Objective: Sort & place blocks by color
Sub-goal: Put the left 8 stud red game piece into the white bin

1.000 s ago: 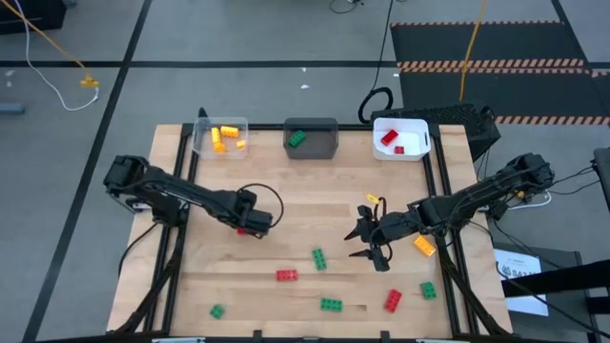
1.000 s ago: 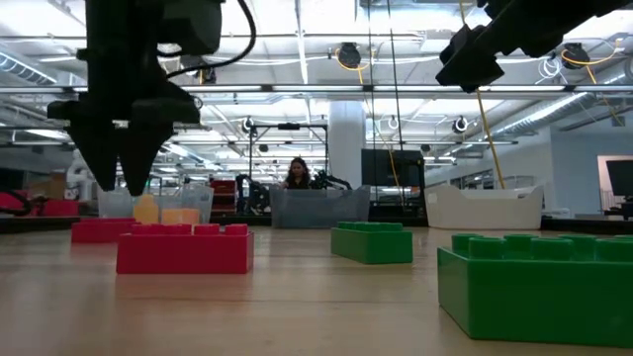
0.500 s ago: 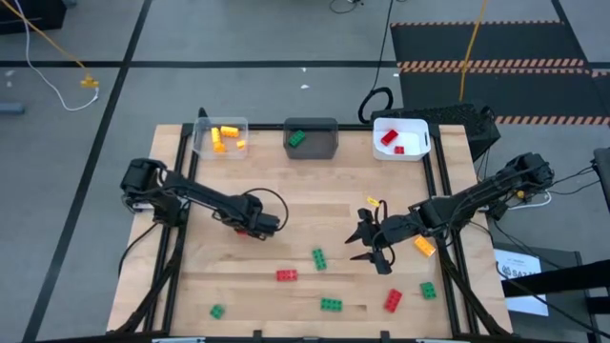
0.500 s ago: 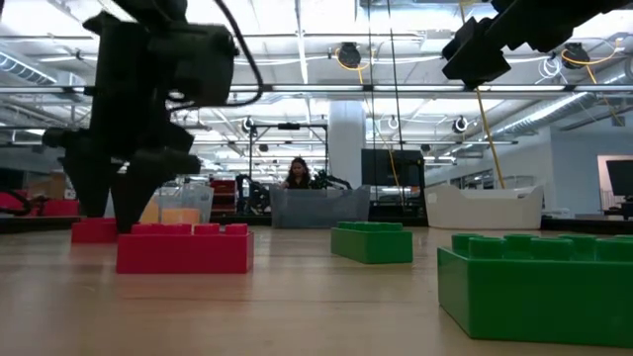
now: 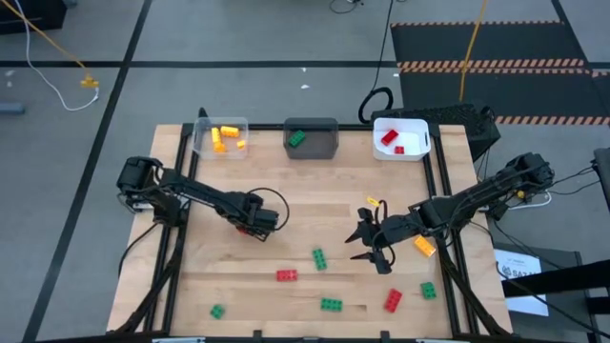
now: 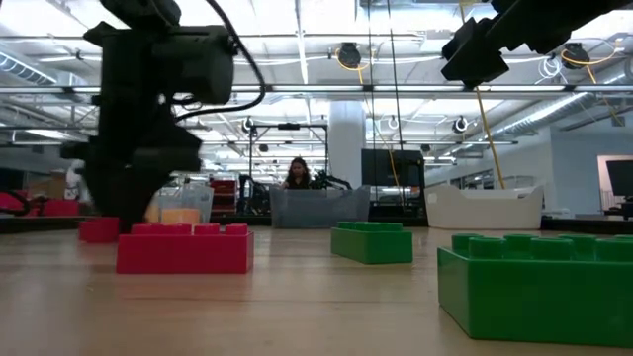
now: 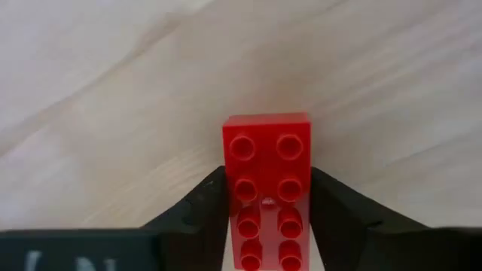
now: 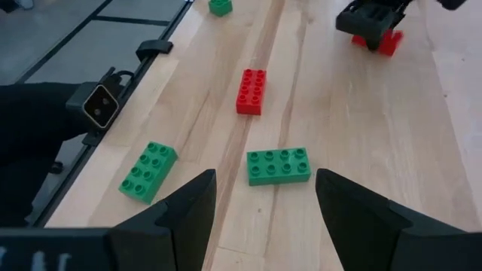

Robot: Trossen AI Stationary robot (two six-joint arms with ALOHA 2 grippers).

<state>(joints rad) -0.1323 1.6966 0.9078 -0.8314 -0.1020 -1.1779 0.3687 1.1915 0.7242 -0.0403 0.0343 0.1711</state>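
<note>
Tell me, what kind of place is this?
Probably a robotics lab or workshop. Two robot arms work at a wooden table on a grey floor, with coloured toy blocks scattered about; beyond are strip lights, equipment racks and a person seated.

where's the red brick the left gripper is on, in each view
High view: the red brick lies left of centre on the table, mostly hidden under the left gripper.
Low view: it rests on the wood at far left, beneath that gripper.
Left wrist view: centre, between the dark fingers.
Right wrist view: far off, under the other arm's gripper.
Shared landmark: the left gripper itself.
</note>
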